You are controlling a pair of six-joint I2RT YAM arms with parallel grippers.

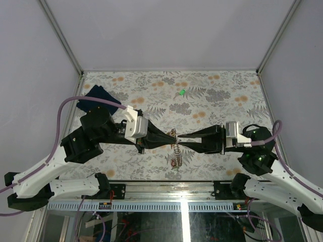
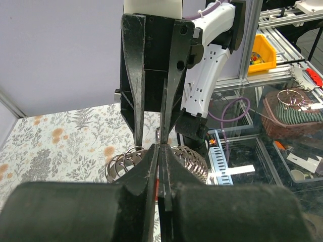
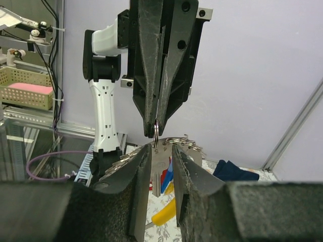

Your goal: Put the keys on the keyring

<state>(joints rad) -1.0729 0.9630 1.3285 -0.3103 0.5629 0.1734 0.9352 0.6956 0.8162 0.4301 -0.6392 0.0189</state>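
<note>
Right end effector (image 3: 161, 149) fills the bottom of its own wrist view. Its jaws stand partly open, and a silver key (image 3: 156, 174) hangs in the gap between them; whether either finger touches the key cannot be told. The key's long axis is upright, head at the top and blade pointing down. Its head sits at the keyring (image 3: 156, 136), a thin ring seen edge-on and standing upright just above the right fingertips.

Facing it tip to tip, the left end effector (image 3: 153, 127) is fully closed and pinches the top of the keyring. A cluster of silvery loops (image 3: 189, 143) spreads to both sides just behind the ring. A blue tag (image 3: 169, 174) and a yellow tag (image 3: 162, 216) hang lower, beside and below the silver key.

From above, both arms meet over the middle of the bench (image 1: 217, 101). A green-tagged key (image 1: 181, 92) lies well apart, farther back on the bench, and a dark blue cloth (image 1: 97, 98) lies at the back left.
</note>
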